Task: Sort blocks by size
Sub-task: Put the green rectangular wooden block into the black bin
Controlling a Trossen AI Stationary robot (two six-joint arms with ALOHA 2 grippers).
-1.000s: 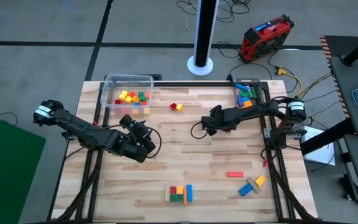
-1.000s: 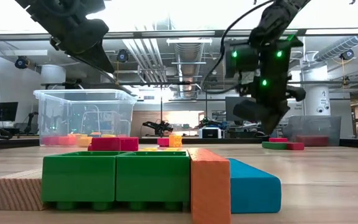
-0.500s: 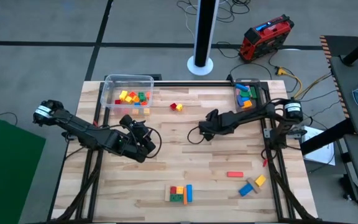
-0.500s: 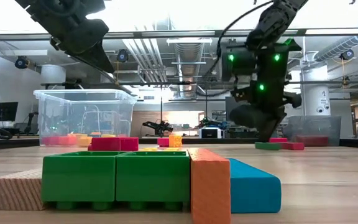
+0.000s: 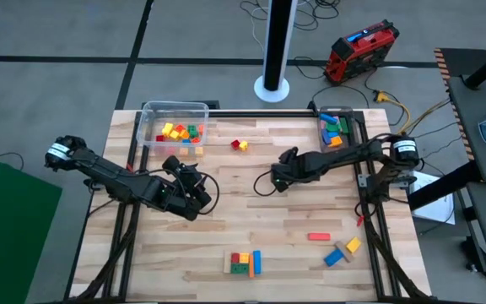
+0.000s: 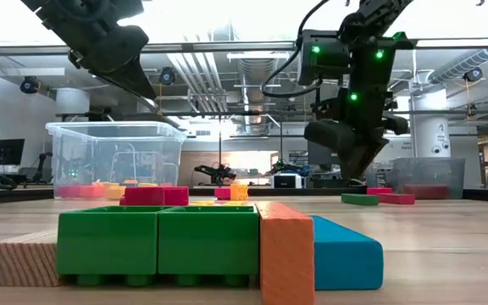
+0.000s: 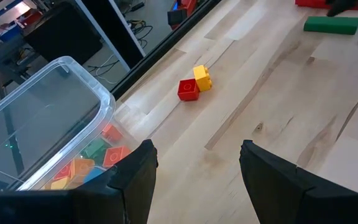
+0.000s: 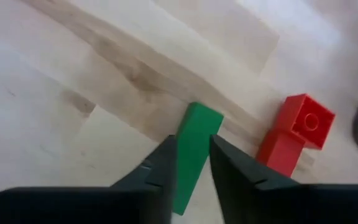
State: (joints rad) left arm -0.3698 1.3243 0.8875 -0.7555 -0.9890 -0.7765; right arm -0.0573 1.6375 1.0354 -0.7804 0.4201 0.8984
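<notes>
The right claw (image 8: 191,163) is down over the middle of the pale wooden desk (image 5: 251,211), its two dark fingers (image 8: 157,167) parted only a little and set either side of a long, flat green bar block (image 8: 191,152). They bracket it closely, but I can't tell whether they're pressing on it. The bar lies flat on the wood, smooth-topped. Just beside it sits a red studded block (image 8: 294,134), an L-shaped lump with one round stud showing on its top.

Across the desk, the left claw (image 7: 194,165) hangs above the desk's left half, fingers spread wide, gripping nothing. Ahead of it a small red cube (image 7: 188,89) and a small yellow cube (image 7: 201,78) sit touching one another. Beside them the clear plastic tub (image 5: 174,127) holds a jumble of little cubes in yellow, red, green and orange.

Near the front edge there's a tight cluster: two green bricks (image 6: 158,241), an upright orange bar (image 6: 286,252) and a blue bar (image 6: 346,252).
</notes>
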